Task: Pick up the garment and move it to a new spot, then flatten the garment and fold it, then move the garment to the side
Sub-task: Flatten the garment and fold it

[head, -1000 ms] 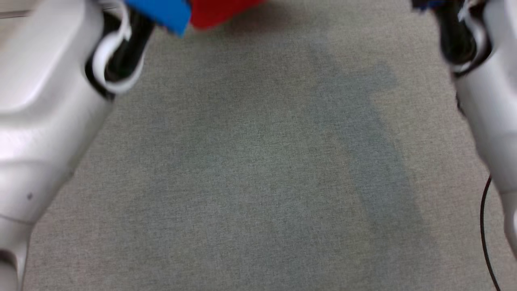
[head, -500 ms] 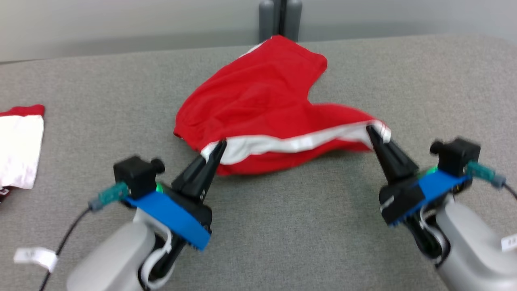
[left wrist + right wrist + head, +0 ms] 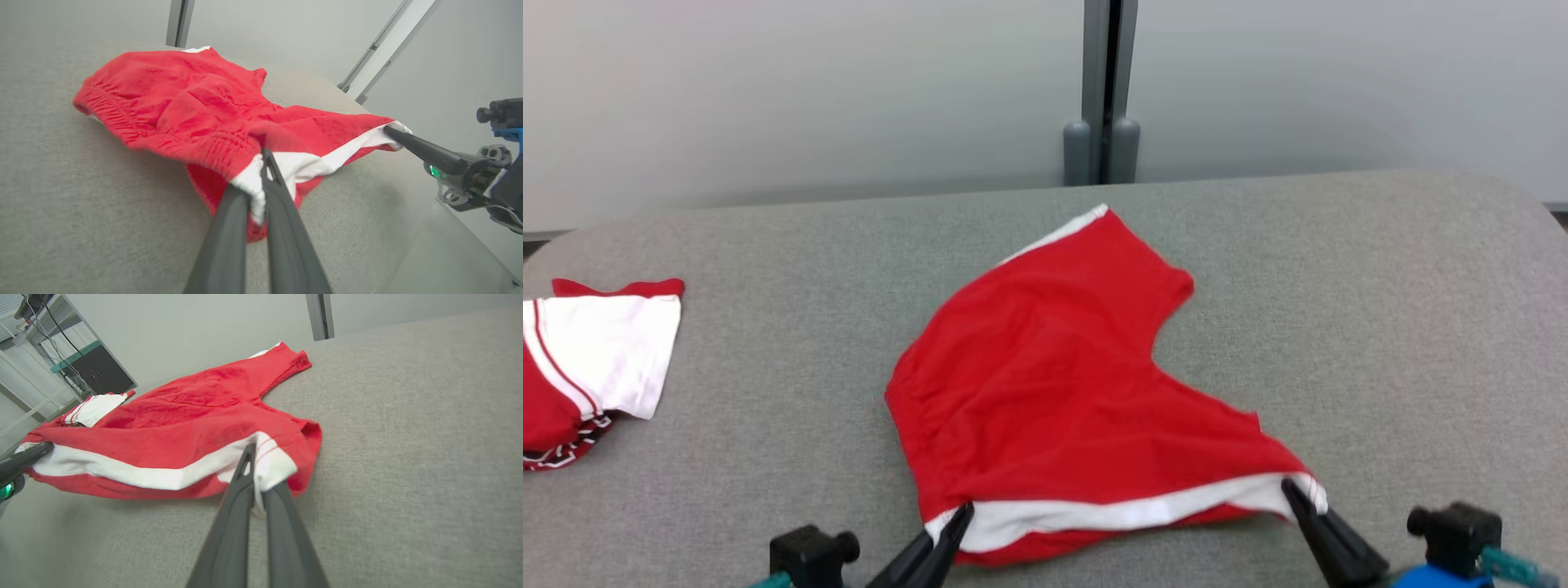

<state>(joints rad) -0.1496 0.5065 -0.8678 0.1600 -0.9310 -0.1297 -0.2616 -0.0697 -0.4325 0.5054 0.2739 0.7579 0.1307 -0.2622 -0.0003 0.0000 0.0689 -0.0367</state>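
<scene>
The garment (image 3: pixel 1054 384), red shorts with a white band (image 3: pixel 1111 516), is spread near the middle of the grey table (image 3: pixel 1380 286), one leg pointed toward the far edge. Its near edge, along the white band, is held a little off the surface and stretched between the two grippers. The left gripper (image 3: pixel 960 516) is clamped on the band's left end, beside the gathered waist; cloth is seen pinched between its fingers (image 3: pixel 282 196) in the left wrist view. The right gripper (image 3: pixel 1294 494) is clamped on the band's right corner. A second garment (image 3: pixel 605 359), red and white, is laid well apart at the table's left edge. A grey post (image 3: pixel 1103 90) is seen behind the table.
</scene>
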